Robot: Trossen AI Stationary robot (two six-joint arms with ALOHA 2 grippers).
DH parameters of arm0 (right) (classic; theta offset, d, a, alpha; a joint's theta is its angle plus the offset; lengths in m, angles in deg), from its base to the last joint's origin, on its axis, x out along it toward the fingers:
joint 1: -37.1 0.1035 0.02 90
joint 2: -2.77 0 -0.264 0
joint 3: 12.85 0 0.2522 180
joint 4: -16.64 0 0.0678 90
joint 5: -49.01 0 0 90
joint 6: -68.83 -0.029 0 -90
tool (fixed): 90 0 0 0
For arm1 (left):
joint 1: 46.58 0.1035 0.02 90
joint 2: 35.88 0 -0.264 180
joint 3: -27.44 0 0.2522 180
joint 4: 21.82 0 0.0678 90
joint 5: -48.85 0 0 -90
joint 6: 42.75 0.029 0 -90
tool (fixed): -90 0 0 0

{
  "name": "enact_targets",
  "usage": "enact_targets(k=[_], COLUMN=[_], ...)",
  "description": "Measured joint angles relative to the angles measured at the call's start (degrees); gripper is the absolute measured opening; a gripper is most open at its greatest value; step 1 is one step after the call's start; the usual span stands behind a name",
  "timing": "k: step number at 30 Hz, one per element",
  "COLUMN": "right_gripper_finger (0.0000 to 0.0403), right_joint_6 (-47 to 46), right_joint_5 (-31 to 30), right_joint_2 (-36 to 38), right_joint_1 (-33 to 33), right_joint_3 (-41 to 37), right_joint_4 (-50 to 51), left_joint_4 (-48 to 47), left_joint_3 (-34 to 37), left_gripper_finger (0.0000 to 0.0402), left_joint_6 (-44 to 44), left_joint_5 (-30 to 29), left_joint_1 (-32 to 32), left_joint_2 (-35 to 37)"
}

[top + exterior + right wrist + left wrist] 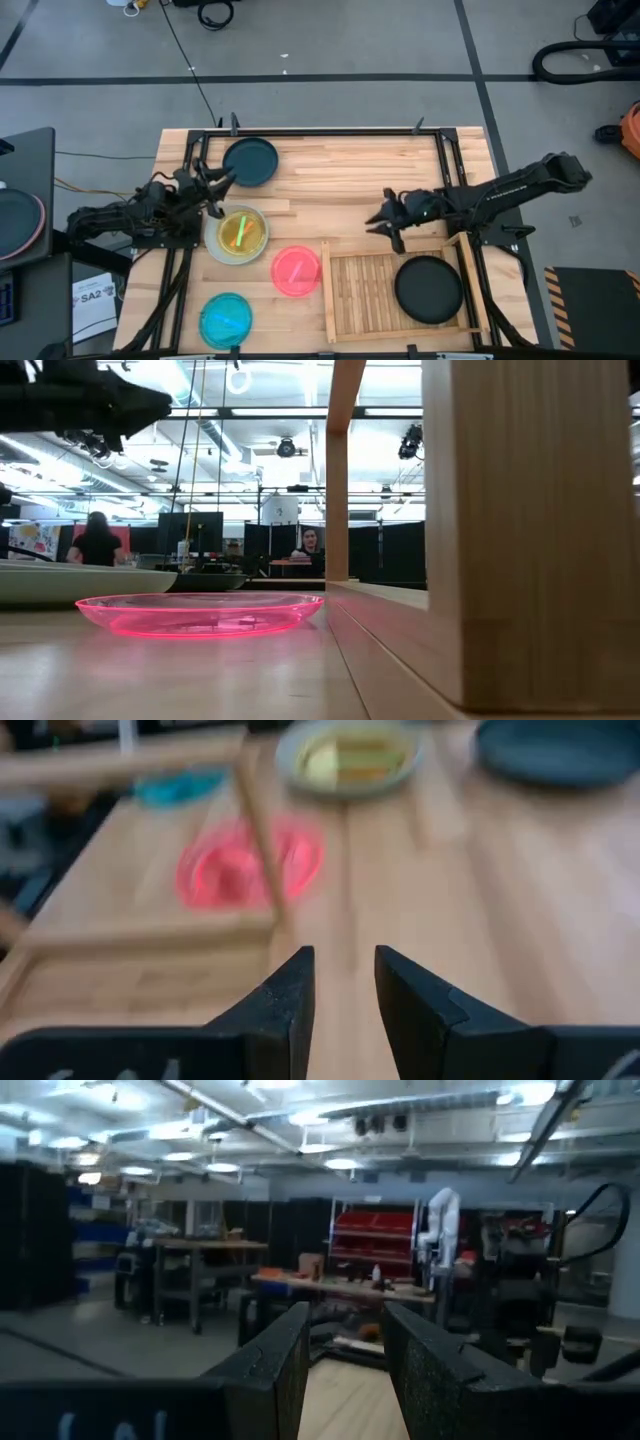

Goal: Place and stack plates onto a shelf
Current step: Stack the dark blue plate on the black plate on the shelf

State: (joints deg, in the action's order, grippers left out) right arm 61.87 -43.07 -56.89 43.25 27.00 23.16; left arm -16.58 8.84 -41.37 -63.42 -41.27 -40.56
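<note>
**A:** The risk I see: the right gripper (385, 226), fingers narrowly apart and empty, hangs just beside the rim of the light wooden slatted shelf (352, 296). Drop in carelessly and it clips that rim.

**B:** Yeah. The round black plate (428, 289) already sits flat in the shelf's right half. The translucent pink plate (295, 270) lies on the table beside it. The left gripper (216, 192), slightly parted and holding nothing, hovers by the yellow-green plate (237, 232).
</note>
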Motion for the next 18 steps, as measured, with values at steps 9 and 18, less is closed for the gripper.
enact_targets(k=[9,18], right_gripper_finger=[0.0113,0.0113], right_joint_6=[0.51,-2.32], right_joint_5=[0.01,-0.01], right_joint_2=[0.0,0.0], right_joint_1=[-9.27,-15.15], right_joint_3=[0.0,0.0], right_joint_4=[-13.86,-16.24], left_joint_4=[-8.15,-29.94], left_joint_3=[-11.64,-27.53], left_gripper_finger=[0.0135,0.0135], left_joint_6=[-3.94,-9.77], left_joint_5=[-2.72,5.24], left_joint_1=[4.58,14.99], left_joint_2=[-19.59,-42.28])
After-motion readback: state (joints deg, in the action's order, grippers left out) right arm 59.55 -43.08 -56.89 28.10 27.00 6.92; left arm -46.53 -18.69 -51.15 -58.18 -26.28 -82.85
